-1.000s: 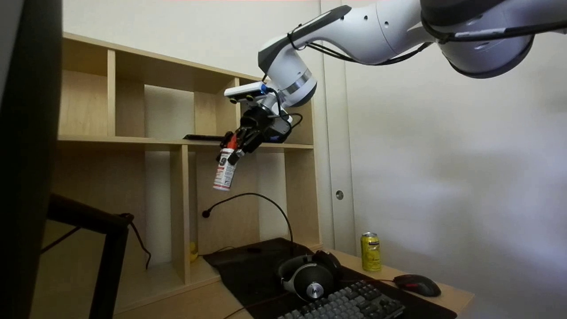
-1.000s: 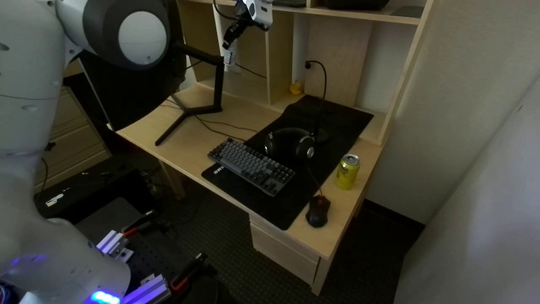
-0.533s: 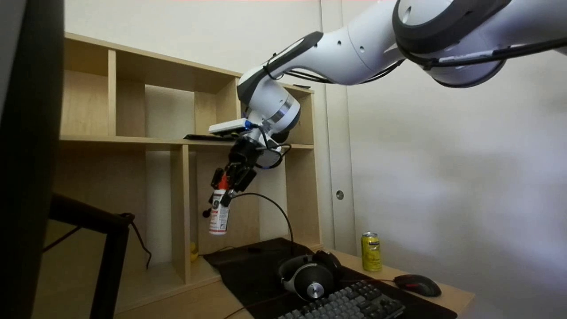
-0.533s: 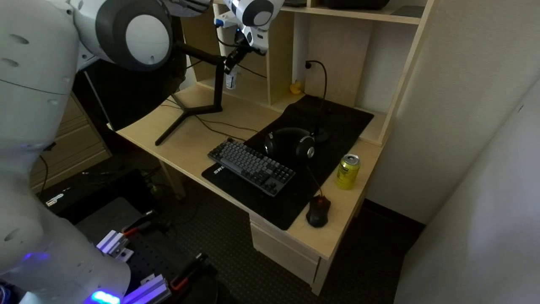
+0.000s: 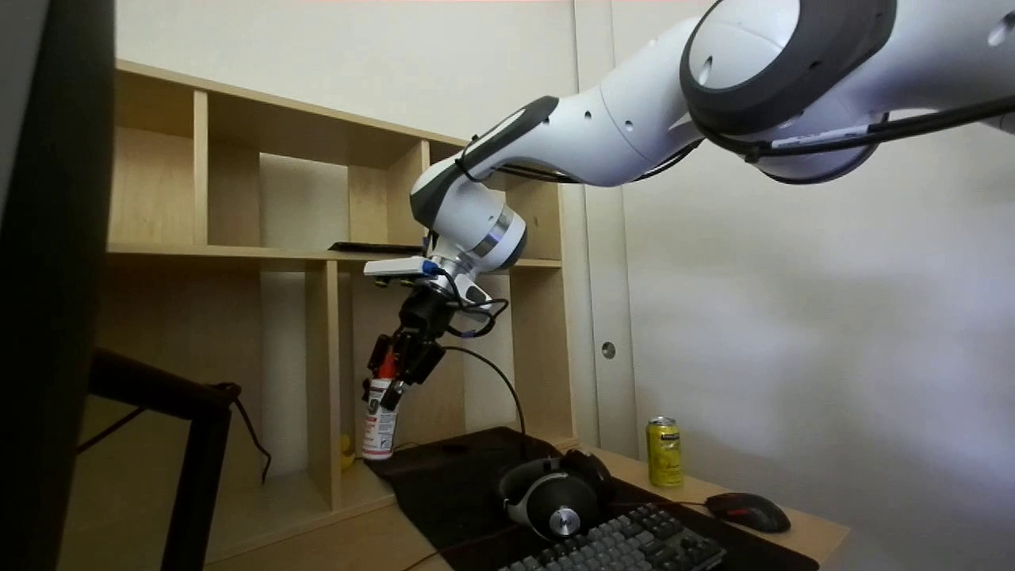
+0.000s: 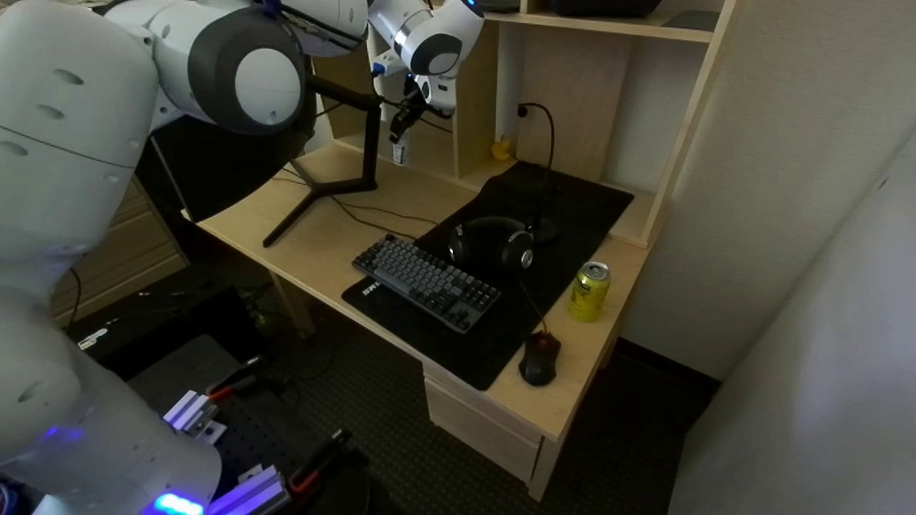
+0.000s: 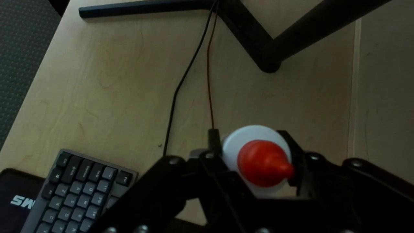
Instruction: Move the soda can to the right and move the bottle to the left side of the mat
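Clamped in the gripper [image 5: 381, 392], the bottle [image 5: 379, 432] has been brought lower than before, while the soda can [image 6: 590, 292] has been left unmoved beside the mat [image 6: 583, 207].

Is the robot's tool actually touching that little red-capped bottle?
Touching. In the wrist view, the tool has its fingers against opposite sides of the bottle.

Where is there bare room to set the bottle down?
Bare wood lies between the monitor stand and keyboard, crossed by cables; bare mat shows between keyboard and mouse. Crowded: mid-mat around the headphones, and the side strip holding mouse and soda can.
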Controlling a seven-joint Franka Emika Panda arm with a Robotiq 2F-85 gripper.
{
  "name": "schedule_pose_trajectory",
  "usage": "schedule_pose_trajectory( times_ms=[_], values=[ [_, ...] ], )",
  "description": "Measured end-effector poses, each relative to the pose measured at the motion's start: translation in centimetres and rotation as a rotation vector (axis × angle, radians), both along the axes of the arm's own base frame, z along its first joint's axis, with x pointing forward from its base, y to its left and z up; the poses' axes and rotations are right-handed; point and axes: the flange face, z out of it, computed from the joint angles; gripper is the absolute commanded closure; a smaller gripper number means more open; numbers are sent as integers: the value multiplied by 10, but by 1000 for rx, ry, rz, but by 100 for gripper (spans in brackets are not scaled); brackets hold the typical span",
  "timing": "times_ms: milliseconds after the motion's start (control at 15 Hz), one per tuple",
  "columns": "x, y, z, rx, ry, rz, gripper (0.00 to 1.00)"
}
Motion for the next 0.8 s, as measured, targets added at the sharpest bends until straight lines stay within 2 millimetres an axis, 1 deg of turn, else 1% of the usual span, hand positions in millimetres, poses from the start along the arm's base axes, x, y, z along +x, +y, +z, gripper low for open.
schedule_pose_trajectory(
  times_ms=[67,133,267,400,467,533,600,733,800],
  values=[
    [1,-2,-6,-15,6,-4,80],
    [2,-5,-18,-28,16,-7,80],
    [6,-4,-50,-40,31,-18,80],
    [13,3,-80,-42,22,-32,80],
    [17,9,-92,-43,10,-38,80],
    [20,15,-101,-42,-6,-42,55],
    [23,22,-106,-40,-21,-44,55],
    [27,30,-107,-38,-40,-48,55],
    [27,32,-104,-37,-44,-48,80]
  ],
)
